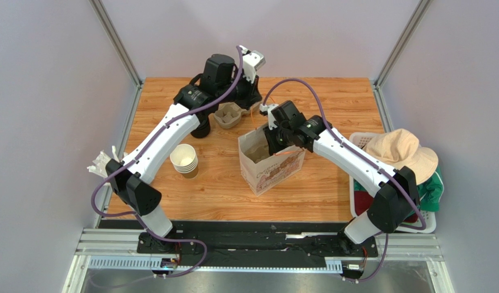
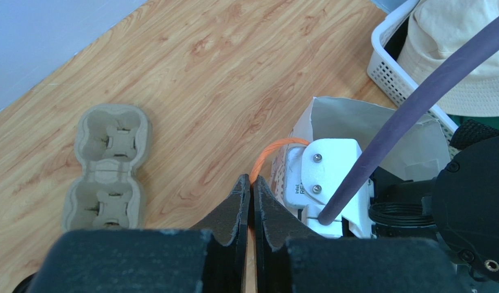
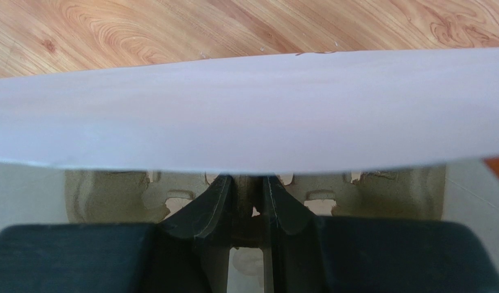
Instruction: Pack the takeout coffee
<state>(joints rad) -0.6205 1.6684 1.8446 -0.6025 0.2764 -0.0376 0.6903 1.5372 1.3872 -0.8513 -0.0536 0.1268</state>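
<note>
The takeout coffee is out of view. A white printed paper bag (image 1: pixel 271 165) stands open mid-table. My left gripper (image 2: pixel 253 183) is shut on the bag's orange string handle (image 2: pixel 276 148) at the far rim; in the top view it (image 1: pixel 251 93) sits just behind the bag. My right gripper (image 1: pixel 276 143) reaches down into the bag. In the right wrist view it (image 3: pixel 249 183) is shut on the middle ridge of a pulp cup carrier (image 3: pixel 380 195) inside the bag, under the white bag wall (image 3: pixel 246 110).
A second pulp cup carrier (image 1: pixel 229 115) lies on the table behind the bag, also in the left wrist view (image 2: pixel 108 168). A stack of lidless brown cups (image 1: pixel 184 160) stands at the left. A white basket (image 1: pixel 358 139) with a beige hat (image 1: pixel 395 152) sits at the right edge.
</note>
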